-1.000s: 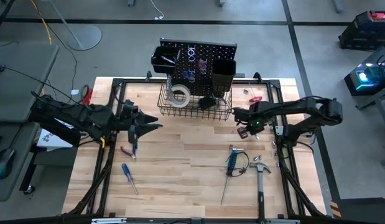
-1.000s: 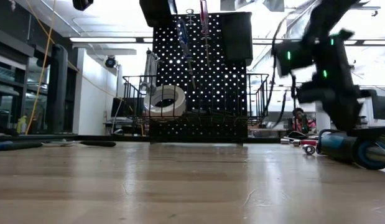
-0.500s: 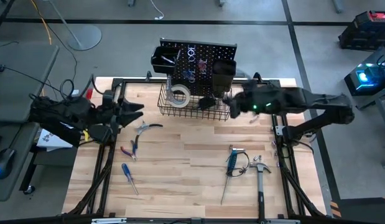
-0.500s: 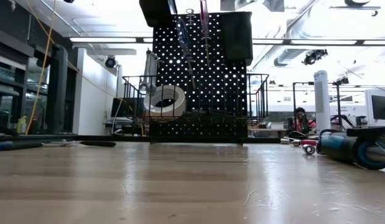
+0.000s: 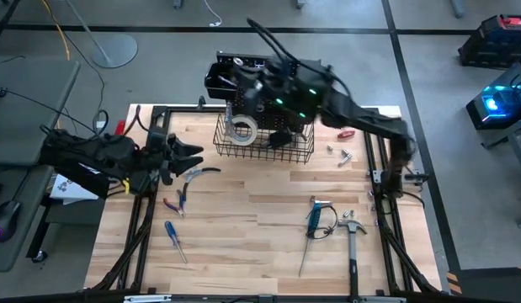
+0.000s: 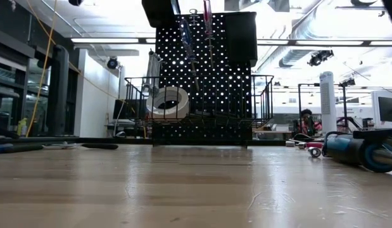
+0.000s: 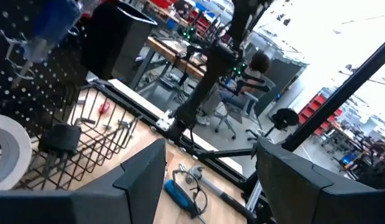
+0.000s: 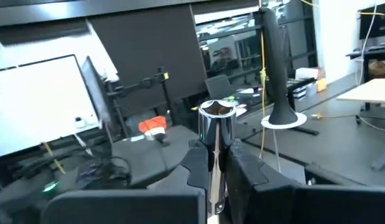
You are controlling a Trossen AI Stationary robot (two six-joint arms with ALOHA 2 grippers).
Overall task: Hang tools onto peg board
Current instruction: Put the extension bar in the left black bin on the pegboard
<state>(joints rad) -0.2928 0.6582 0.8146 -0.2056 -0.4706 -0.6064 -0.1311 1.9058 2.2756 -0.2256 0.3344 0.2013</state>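
Above the worktop, the right end effector, clamped on a silver socket, has swung from the right side up over the peg board, likely to put it in the black bin, while the left end effector, fingers apart, has drawn back leftward, empty.

upright black peg board, white tape roll in basket

You have the peg board upright at the desk's far edge with the tape roll in its basket, pliers and a screwdriver lying left, the hammer right.
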